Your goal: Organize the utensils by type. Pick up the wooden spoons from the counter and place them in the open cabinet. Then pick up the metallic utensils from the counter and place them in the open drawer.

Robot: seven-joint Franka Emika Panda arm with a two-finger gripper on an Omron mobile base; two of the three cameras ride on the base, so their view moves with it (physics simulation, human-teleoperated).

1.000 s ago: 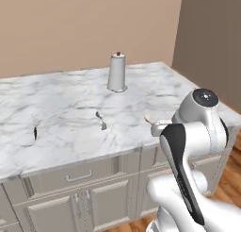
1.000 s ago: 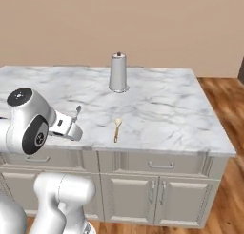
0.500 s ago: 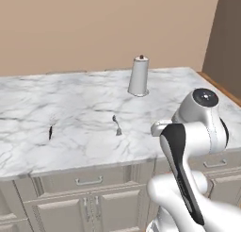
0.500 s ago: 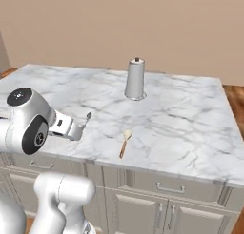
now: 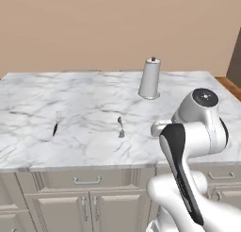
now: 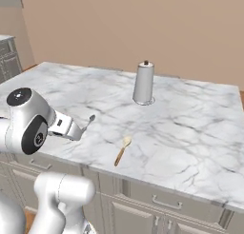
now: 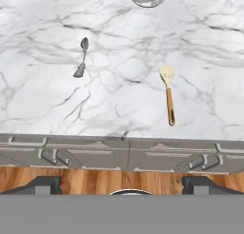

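The wooden spoon [image 7: 168, 93] lies flat on the counter [image 7: 200, 52], on the near side of the tall grey canister [image 6: 143, 83] and close to the front edge, its bowl toward the canister and its handle toward the robot. It looks light and stiff, likely a little slick on marble, so the middle of the straight handle seems the best place to pinch it, across its narrow width. The small silver spoon [image 7: 82, 57] lies to the left of the canister as the hand camera sees it, and the dark-handled utensil [image 5: 55, 128] lies farther out that way (its pale metal end is almost too faint to make out). The gripper [image 7: 122, 183] is spread to its widest and holds nothing, its tips only just rising at the view's edge. The canister's top is cut off in the hand view.
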